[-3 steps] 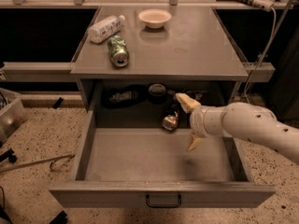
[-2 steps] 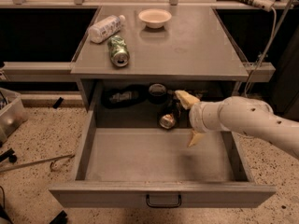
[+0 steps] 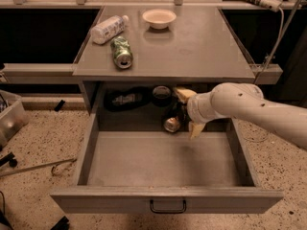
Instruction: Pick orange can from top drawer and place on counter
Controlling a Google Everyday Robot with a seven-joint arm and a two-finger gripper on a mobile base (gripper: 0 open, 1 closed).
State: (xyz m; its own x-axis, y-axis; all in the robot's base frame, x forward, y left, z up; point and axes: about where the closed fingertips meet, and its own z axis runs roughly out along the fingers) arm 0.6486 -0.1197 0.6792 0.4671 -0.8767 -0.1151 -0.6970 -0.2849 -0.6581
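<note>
The top drawer (image 3: 163, 164) is pulled wide open, with a black wire handle (image 3: 167, 206) on its front panel. The orange can (image 3: 171, 123) lies on its side at the back of the drawer, its silver end facing me and its body mostly dark in shadow. My gripper (image 3: 190, 111) reaches in from the right at the back of the drawer. Its yellowish fingers (image 3: 184, 94) are spread apart, one above and one below the can's right side. The counter (image 3: 165, 42) is the flat grey top above.
On the counter lie a green can (image 3: 122, 52) and a white plastic bottle (image 3: 108, 28), both on their sides, and a white bowl (image 3: 159, 18) stands behind them. A dark bag (image 3: 125, 99) and a round dark object (image 3: 161, 94) sit at the drawer's back. A cable runs at the right.
My gripper has moved a little further back and left into the drawer, closer around the orange can. The can has shifted slightly to the left.
</note>
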